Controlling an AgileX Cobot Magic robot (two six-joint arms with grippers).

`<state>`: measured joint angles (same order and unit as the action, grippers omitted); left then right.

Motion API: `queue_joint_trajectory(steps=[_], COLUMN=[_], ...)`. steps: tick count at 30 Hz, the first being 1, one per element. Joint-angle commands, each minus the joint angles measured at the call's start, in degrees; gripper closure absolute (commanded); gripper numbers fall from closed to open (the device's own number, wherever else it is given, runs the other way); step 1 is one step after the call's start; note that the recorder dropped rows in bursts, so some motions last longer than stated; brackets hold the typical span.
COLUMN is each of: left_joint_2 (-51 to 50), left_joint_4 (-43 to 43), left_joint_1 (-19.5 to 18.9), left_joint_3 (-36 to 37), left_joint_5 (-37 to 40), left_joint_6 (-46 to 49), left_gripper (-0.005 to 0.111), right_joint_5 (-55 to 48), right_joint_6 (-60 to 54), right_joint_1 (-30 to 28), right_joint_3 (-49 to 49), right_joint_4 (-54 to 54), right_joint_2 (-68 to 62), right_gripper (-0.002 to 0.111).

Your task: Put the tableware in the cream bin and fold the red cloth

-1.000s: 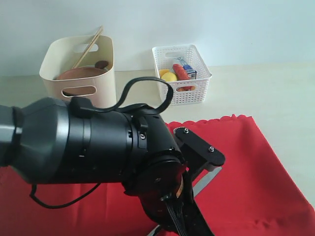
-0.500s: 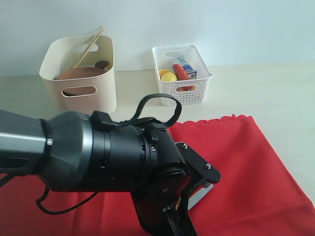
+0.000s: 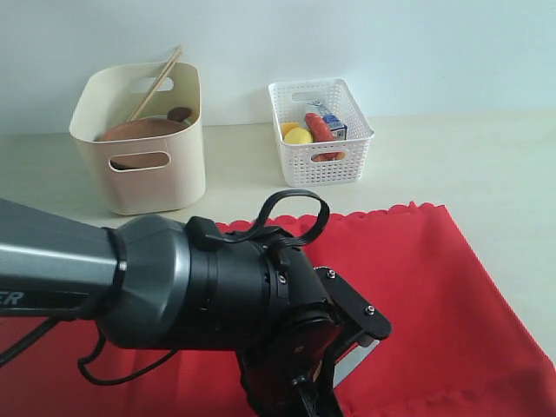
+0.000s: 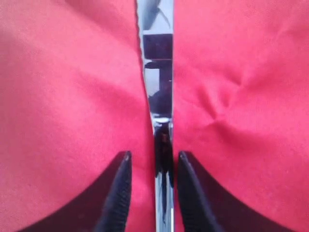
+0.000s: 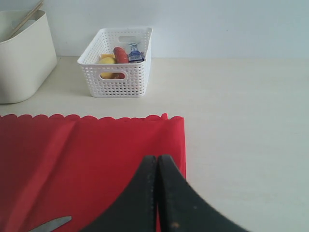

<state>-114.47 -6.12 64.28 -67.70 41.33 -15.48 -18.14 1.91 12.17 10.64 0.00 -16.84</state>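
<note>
The steel knife [image 4: 159, 96] lies flat on the red cloth [image 4: 72, 96], near the table's front edge. The left gripper [image 4: 154, 157] is low over it, its 2 fingers [image 4: 118, 193] parted a little wider than the knife and flanking the handle end, 1 on each side. They are not closed on it, and whether either pad touches the steel cannot be told. In the exterior view the left arm [image 3: 174, 295] hides most of this, leaving only a sliver of blade in sight.

The right gripper [image 5: 157, 159] is held up, pointing nearly level toward the back, with its fingers [image 5: 145, 193] pressed together and nothing between them.

The cloth is spread open along the front edge of the table [image 3: 486, 165], its scalloped border facing the back. The cream bin [image 3: 139, 178] stands at the back left, holding the brown plate [image 3: 139, 130] and the chopsticks [image 3: 156, 82], which lean against its rim. The white lattice basket [image 3: 321, 152] sits at the back edge, near the middle
</note>
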Motion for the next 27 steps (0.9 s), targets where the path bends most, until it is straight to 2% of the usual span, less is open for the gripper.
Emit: queue_joint_trajectory(steps=[1,5,6,9,10,22,25,27], left_joint_2=[0.1,0.1,0.1,0.1,0.1,1.5,1.5,1.5], left_joint_4=[-0.7,-0.9,-0.9,-1.3,-1.3,-0.3,-0.1,0.7], left_joint_1=[0.3,0.2,-0.1,-0.9,-1.1,-1.4,-1.5,-1.5], left_joint_3=[0.2,0.2,0.2,0.2,0.2,0.2,0.2,0.2], left_joint_5=[-1.7,-2.0,-2.0,-2.2,-2.3,-1.0,-0.7,-1.2], left_joint_6=[0.2,0.2,0.2,0.2,0.4,1.3,1.3,1.3], left_gripper=[0.073,0.077,0.081,0.104,0.107,0.107,0.102,0.094], right_joint_5=[0.3,0.3,0.3,0.3,0.3,0.3,0.3,0.3], right_joint_6=[-0.1,-0.1,-0.1,-0.1,-0.1,-0.2,-0.2,-0.2], right_joint_1=[-0.2,-0.2,-0.2,-0.2,-0.2,-0.2,-0.2,-0.2], right_joint_3=[0.0,0.0,0.0,0.0,0.0,0.0,0.0,0.0], right_joint_4=[0.0,0.0,0.0,0.0,0.0,0.0,0.0,0.0], right_joint_2=[0.3,0.3,0.3,0.3,0.3,0.3,0.3,0.3], right_gripper=[0.108,0.108,0.108,0.108,0.108,0.108,0.108,0.108])
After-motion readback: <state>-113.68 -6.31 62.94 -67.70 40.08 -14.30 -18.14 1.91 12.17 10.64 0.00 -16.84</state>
